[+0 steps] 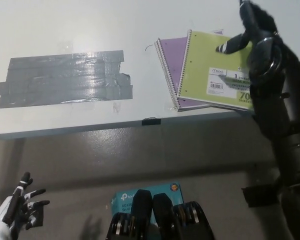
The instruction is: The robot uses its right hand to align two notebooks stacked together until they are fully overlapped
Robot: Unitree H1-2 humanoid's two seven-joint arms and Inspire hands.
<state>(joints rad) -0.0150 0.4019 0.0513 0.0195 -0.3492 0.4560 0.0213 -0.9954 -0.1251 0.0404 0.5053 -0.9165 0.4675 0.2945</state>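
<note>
Your right hand [251, 35], fingers spread and empty, hovers over the green notebook [217, 70], ready to push it toward 9 o'clock onto the purple notebook [171, 60]; left hand [17, 210] idles open at 7 o'clock.

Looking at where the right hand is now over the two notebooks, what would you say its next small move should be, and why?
Probably lower the right hand onto the green notebook and nudge it toward the robot's left. The green notebook lies on the purple notebook but offset, leaving a purple strip with the spiral binding uncovered along that side. The hand appears to hover above the green cover's far right part. The left hand rests low, away from the table.
</note>
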